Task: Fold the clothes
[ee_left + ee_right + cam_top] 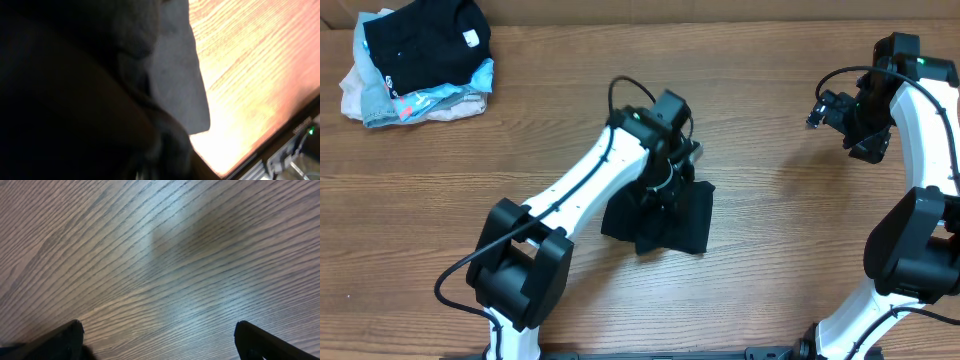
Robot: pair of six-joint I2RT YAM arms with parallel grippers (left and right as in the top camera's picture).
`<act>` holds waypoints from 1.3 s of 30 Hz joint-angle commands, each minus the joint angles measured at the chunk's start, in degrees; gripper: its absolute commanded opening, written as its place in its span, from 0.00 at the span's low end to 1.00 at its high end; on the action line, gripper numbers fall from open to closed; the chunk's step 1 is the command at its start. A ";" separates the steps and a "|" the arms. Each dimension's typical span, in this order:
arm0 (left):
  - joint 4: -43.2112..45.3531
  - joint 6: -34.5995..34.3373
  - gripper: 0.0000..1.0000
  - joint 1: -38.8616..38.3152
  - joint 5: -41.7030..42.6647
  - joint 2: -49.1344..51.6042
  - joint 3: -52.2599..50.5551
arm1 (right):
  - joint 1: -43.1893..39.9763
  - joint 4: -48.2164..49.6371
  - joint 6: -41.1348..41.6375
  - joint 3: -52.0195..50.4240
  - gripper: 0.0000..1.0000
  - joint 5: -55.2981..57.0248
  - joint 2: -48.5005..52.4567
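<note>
A black garment (685, 225) lies bunched on the wooden table near the middle. My left gripper (665, 187) is above it. In the left wrist view the dark cloth (175, 75) fills most of the frame right against the camera and hides the fingers; it looks gathered in the jaws. My right gripper (825, 108) hovers over bare wood at the far right, away from the garment. It is open and empty, with its two fingertips wide apart in the right wrist view (160, 340).
A pile of clothes (420, 60), black on top with light blue and pink pieces below, sits at the back left corner. The table's front edge and some metal hardware (295, 150) show in the left wrist view.
</note>
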 commanded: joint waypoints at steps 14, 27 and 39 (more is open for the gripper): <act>9.57 -1.64 0.68 -3.74 8.37 -0.63 2.03 | -0.11 0.17 0.04 1.38 1.00 -0.50 -1.31; 2.82 -2.54 0.36 -3.32 -2.19 -0.61 5.53 | -0.11 0.17 0.07 1.38 1.00 -0.50 -1.31; -1.25 -7.61 0.67 -3.15 -3.02 -0.59 3.17 | -0.11 0.17 0.04 1.38 1.00 -0.52 -1.31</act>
